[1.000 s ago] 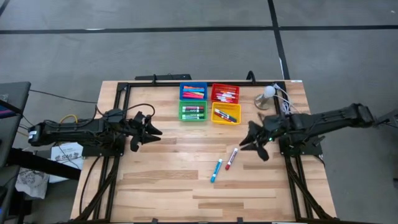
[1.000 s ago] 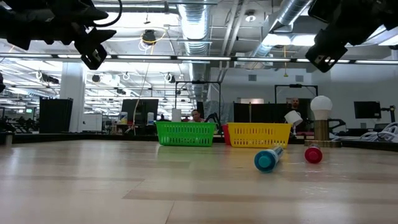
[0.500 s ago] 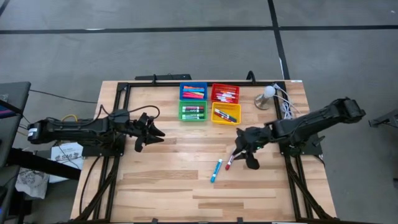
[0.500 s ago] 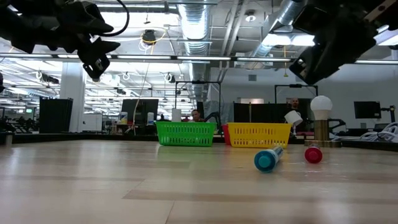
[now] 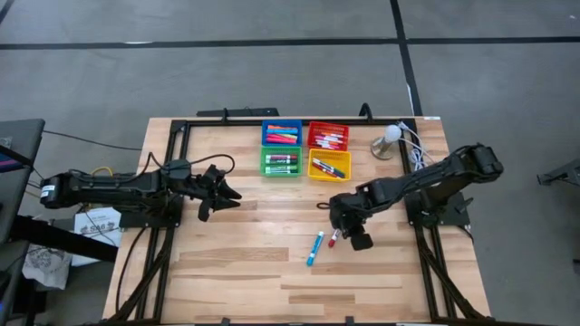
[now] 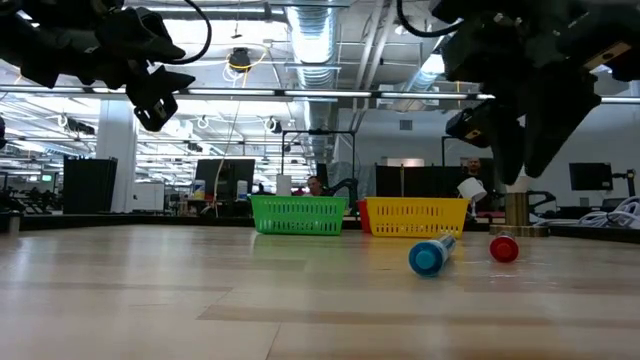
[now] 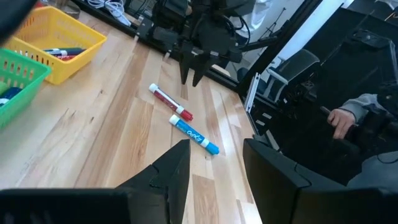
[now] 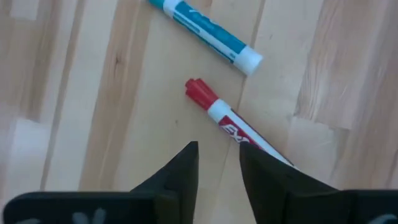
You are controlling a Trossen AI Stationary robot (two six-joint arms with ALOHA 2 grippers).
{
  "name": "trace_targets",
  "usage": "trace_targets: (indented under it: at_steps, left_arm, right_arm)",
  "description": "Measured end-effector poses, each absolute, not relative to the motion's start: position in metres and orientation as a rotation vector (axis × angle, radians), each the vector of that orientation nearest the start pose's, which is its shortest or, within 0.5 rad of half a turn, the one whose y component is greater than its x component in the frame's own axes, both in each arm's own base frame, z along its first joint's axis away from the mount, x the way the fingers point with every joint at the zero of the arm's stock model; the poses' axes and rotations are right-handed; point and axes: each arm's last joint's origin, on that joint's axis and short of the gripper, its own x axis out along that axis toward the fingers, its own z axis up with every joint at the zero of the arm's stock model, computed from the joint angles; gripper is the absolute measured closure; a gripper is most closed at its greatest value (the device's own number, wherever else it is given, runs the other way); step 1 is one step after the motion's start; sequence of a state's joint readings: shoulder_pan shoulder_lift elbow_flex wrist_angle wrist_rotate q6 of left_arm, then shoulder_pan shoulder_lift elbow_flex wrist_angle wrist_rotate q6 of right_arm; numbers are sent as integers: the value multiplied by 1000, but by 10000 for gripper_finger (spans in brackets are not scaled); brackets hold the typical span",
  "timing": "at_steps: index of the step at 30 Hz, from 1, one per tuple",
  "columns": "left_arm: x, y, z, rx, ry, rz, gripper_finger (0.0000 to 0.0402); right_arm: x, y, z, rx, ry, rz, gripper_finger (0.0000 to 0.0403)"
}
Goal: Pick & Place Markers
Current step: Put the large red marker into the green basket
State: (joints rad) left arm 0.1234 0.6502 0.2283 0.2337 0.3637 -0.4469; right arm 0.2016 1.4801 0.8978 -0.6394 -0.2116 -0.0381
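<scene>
Two markers lie loose on the wooden table (image 5: 236,263): a red-capped marker (image 5: 336,234) and a blue marker (image 5: 314,248), side by side and just apart, just right of the table's centre. Four small square bins stand in a two-by-two block at the far edge: blue bin (image 5: 282,133), red bin (image 5: 328,136), green bin (image 5: 281,162) and yellow bin (image 5: 329,166); each holds several more markers, too small to count. A white lamp (image 5: 389,139) stands beside the red bin, near the far right corner.

Bare wood extends on all sides of the two loose markers; the near half of the table is open, and a dark frame runs along the table's left, right and far edges.

The right gripper (image 8: 217,163) hangs directly above the red-capped marker, fingers pointing down, slightly parted and holding nothing; the marker's barrel passes under the narrow gap between the fingertips, and the blue marker lies just beyond. In the low view it is clear of the tabletop.

The left gripper (image 5: 220,192) waits above the left half, partly open and empty, well apart from both markers.
</scene>
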Motion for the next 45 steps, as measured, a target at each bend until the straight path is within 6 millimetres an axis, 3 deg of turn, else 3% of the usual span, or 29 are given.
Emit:
trace_targets:
  at_steps: [9,16,29,36,45]
  left_arm:
    - [151,8,200,-488,232,-196,254]
    - [151,8,200,-488,231,-196,254]
    - [151,8,200,-484,230,-196,254]
    - [151,8,200,-478,229,-197,254]
    - [151,8,200,-439,225,-201,254]
  right_arm:
    - [281,63,192,-131,1250,439,212]
    - [286,64,171,-196,1341,473,191]
    - [292,62,139,-304,1455,446,205]
    - [294,63,134,-323,1465,447,216]
    - [294,66,132,-297,1479,404,283]
